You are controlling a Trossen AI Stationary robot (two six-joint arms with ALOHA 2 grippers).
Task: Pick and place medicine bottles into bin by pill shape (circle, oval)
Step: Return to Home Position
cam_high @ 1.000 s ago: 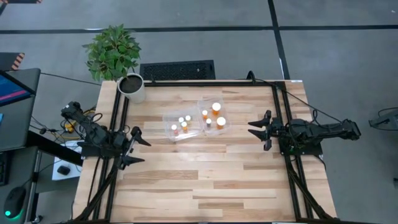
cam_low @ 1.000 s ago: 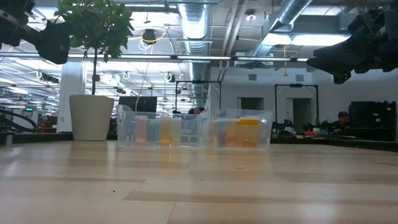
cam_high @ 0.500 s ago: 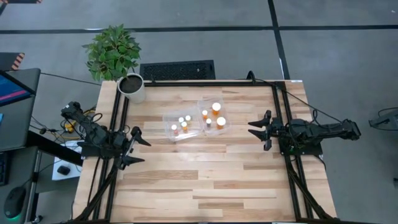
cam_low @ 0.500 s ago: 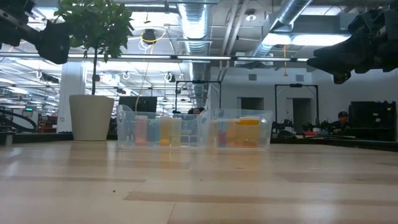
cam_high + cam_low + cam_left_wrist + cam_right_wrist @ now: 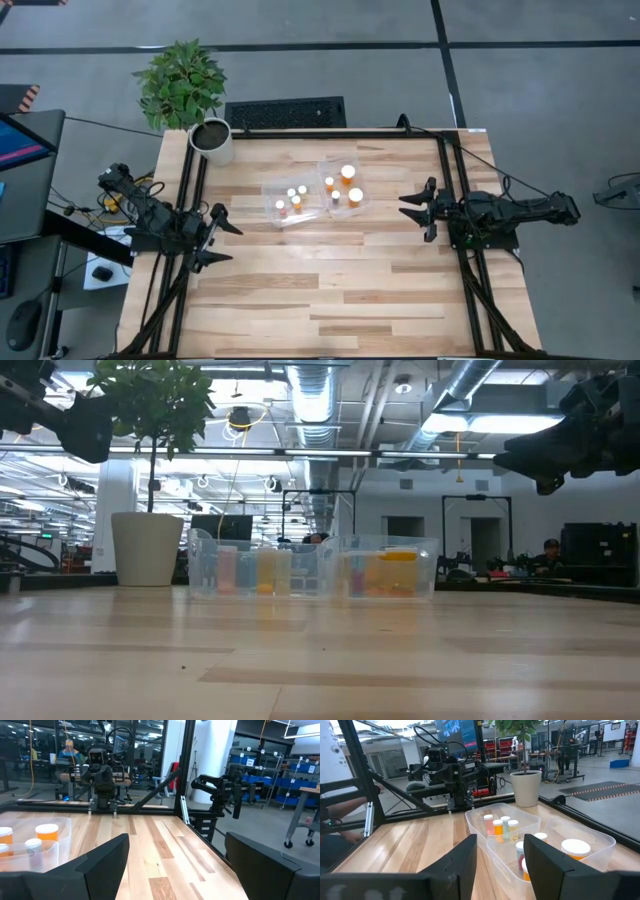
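Fingers on both arms spread open and empty, parked at the tabletop's (image 5: 330,290) sides.
Left fingers (image 5: 228,222) and right fingers (image 5: 412,200) flank the bin (image 5: 275,220), whose long axis runs left to right; the right ones are nearer. All bottles (image 5: 347,172) seen stand inside its two compartments. Nothing differs from half a second ago.

Open tabletop (image 5: 330,280) on every side of the bin (image 5: 312,200), plant pot (image 5: 212,140) well apart at a corner
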